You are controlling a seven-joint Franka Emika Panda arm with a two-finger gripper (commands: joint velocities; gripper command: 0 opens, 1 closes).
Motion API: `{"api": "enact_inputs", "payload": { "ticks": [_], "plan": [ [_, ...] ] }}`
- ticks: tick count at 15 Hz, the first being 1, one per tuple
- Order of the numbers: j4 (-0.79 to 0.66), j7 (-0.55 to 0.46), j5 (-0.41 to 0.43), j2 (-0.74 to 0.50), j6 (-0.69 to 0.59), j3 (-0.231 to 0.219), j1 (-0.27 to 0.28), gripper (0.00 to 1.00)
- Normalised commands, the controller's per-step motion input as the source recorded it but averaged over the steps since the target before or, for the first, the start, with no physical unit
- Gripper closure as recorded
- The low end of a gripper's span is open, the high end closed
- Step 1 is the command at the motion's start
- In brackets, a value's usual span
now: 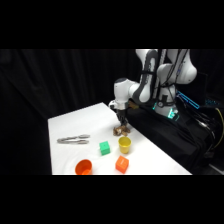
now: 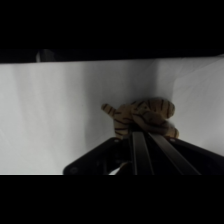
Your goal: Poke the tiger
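The tiger [image 1: 119,131] is a small tan toy with dark stripes, lying near the table's far right edge. In the wrist view the tiger [image 2: 141,113] fills the centre, just beyond the fingertips. My gripper [image 1: 122,123] comes straight down on it from above and its tips appear to touch the toy's top. In the wrist view the gripper [image 2: 143,130] shows two dark fingers lying close together, shut, with nothing held between them.
A yellow cup [image 1: 124,145] stands just in front of the tiger. A green block [image 1: 104,147], an orange block [image 1: 121,163] and an orange bowl [image 1: 83,167] lie nearer the front edge. Metal tongs [image 1: 73,139] lie to the left.
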Motion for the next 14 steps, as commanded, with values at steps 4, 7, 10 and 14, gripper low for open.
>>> {"api": "enact_inputs", "payload": {
  "ticks": [4, 7, 10, 14],
  "plan": [
    [0.12, 0.03, -0.107, 0.34, 0.23, 0.124, -0.116, 0.95],
    [-0.06, 0.22, -0.335, -0.16, -0.15, -0.201, 0.114, 0.95],
    [-0.11, 0.30, -0.393, -0.57, -0.51, -0.302, 0.209, 0.95],
    [0.04, 0.17, -0.164, -0.61, -0.67, -0.049, 0.047, 0.70]
  ]
}}
